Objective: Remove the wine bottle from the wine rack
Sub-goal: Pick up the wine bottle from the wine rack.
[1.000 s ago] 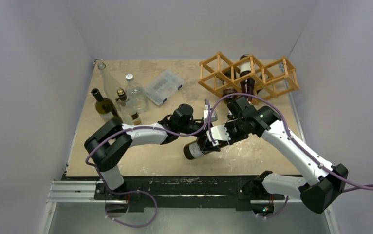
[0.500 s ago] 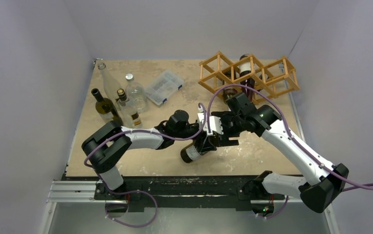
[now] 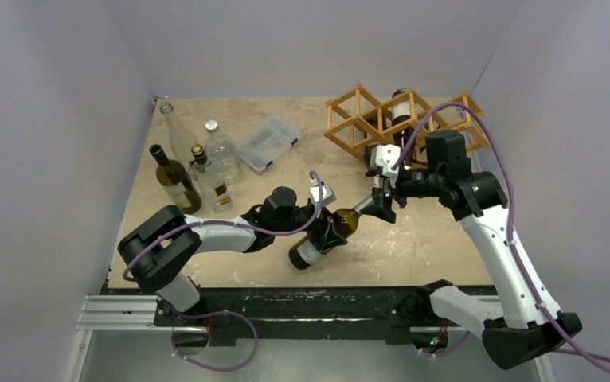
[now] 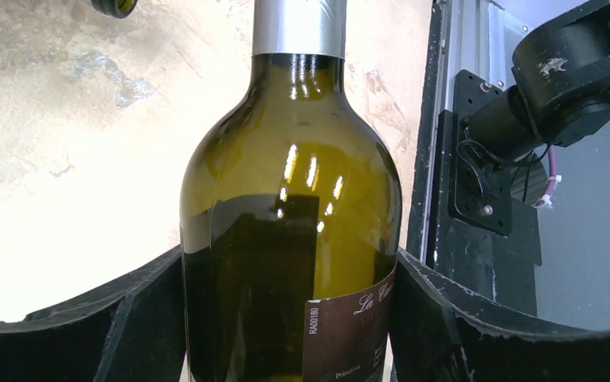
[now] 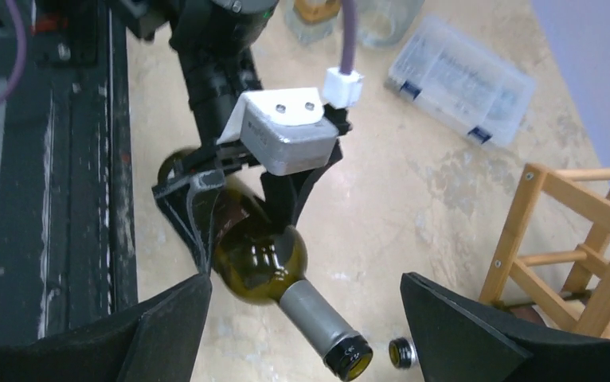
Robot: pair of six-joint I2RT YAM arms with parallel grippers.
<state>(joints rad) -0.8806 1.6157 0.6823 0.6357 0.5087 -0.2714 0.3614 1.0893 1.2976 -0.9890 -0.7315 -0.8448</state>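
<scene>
The desk [image 3: 437, 239] carries the wine rack [image 3: 349, 119] at its far right. The wine bottle [image 3: 318, 243] is out of it, tilted near the front middle, its body pinched by the left gripper [image 4: 290, 318]. The right gripper [image 5: 310, 318] stands spread around the neck, apparently without touching. I think the left one should lay the bottle down slowly before letting go. Whether its base touches the desk I cannot tell. Another bottle's mouth, I believe, lies beside the mouth.
</scene>
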